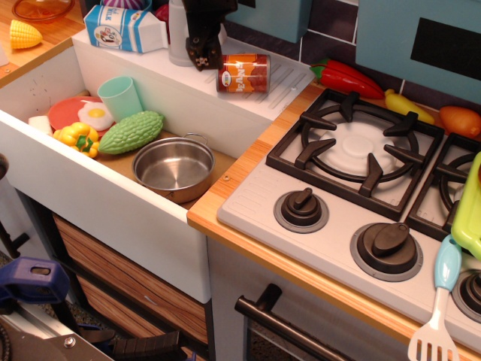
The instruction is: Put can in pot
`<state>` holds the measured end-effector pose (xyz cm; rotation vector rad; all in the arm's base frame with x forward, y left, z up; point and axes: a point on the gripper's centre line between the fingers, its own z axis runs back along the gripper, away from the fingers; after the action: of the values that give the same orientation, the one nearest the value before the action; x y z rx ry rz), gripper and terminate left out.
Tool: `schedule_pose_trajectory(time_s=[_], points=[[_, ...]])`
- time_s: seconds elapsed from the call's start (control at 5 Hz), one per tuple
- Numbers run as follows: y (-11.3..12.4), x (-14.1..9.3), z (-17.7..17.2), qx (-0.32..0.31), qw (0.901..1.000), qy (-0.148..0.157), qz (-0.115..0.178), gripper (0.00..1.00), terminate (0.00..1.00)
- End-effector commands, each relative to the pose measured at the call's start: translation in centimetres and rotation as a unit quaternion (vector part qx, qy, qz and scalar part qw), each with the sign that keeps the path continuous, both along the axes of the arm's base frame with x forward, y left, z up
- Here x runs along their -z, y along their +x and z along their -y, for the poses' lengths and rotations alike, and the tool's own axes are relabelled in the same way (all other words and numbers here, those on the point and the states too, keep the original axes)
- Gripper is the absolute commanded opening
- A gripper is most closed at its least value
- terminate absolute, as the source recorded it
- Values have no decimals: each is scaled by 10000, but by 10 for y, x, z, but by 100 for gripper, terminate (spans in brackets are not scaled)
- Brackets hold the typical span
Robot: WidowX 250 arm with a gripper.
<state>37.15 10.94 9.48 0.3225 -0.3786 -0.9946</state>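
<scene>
The can (243,73), with an orange label and dark red ends, lies on its side on the white ledge behind the sink. The shiny steel pot (174,168) stands empty in the sink's right front corner. My gripper (204,54) hangs over the ledge, just left of the can and slightly above it, touching nothing. Its dark fingers (201,57) point down and hold nothing; they overlap in this view, so the gap between them barely shows.
In the sink lie a green bumpy vegetable (131,132), a mint cup (120,97), a fried egg on a red plate (93,115) and a yellow pepper (77,138). A milk carton (124,28) and grey tap (180,34) stand on the ledge. The stove (361,162) is to the right.
</scene>
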Motion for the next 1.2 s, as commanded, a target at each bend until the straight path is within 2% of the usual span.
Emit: schedule_pose_trajectory(time_s=[0.0,0.2,0.4,0.8,1.0], points=[[25,-8,1,-127,9998,32,-144,100,0],[31,-3,0,-231,9992,106,-324,100,0],[37,5,-2,-238,9989,45,-396,100,0],[44,22,-6,-333,9986,121,-399,100,0],[50,31,-10,-238,9992,157,-279,100,0]])
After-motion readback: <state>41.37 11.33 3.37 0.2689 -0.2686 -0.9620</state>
